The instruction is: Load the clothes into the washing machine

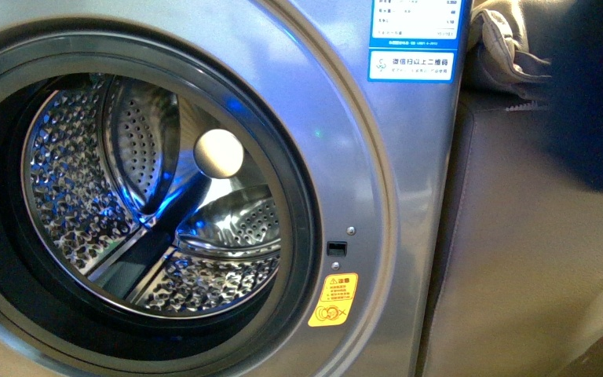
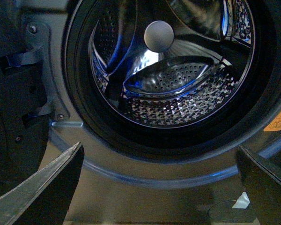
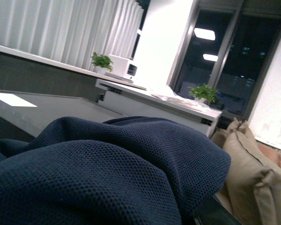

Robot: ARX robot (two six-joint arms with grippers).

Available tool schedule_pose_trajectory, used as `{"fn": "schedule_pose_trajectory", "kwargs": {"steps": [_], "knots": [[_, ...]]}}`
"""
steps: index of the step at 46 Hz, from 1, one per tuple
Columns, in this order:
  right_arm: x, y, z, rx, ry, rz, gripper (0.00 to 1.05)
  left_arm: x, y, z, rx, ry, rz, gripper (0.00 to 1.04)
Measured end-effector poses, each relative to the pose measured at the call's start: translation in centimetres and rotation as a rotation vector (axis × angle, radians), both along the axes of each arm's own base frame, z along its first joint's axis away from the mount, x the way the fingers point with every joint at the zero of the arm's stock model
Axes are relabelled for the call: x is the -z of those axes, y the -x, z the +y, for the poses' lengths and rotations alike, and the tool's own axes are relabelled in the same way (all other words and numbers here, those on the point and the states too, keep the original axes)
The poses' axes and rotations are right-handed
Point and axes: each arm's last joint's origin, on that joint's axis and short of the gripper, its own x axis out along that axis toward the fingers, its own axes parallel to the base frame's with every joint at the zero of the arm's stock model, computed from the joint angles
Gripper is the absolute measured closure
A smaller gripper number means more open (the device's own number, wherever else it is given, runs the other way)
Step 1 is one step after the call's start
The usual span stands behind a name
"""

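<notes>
In the front view, the washing machine (image 1: 408, 236) stands open, its drum (image 1: 71, 181) empty, and the dark rubber rim (image 1: 302, 212) is the only edge to clear.

Left wrist view: my left gripper (image 2: 159, 150) is spread wide and holds nothing.

Right wrist view: the clothes (image 3: 107, 173), soft and floppy, cover the right gripper, so I cannot tell its grip. I'd take hold at a thick fold.

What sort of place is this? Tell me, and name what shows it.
Likely a home or lounge-style room with a laundry corner: a front-loading washing machine with its porthole open, beige cushions, and potted plants on a ledge by tall windows.
</notes>
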Motion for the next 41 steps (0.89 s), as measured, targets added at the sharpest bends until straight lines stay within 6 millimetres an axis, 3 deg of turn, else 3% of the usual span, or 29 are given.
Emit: {"fn": "schedule_pose_trajectory", "kwargs": {"steps": [4,16,41], "knots": [[-0.3,-1.0,2.7,-0.033,0.033,0.008,0.98,0.0,0.0,0.0,0.000,0.000,0.000,0.07],[0.2,-4.2,6.6,-0.076,0.069,0.100,0.98,0.0,0.0,0.0,0.000,0.000,0.000,0.07],[0.1,-4.3,6.9,-0.112,0.003,0.150,0.98,0.0,0.0,0.0,0.000,0.000,0.000,0.07]]}}
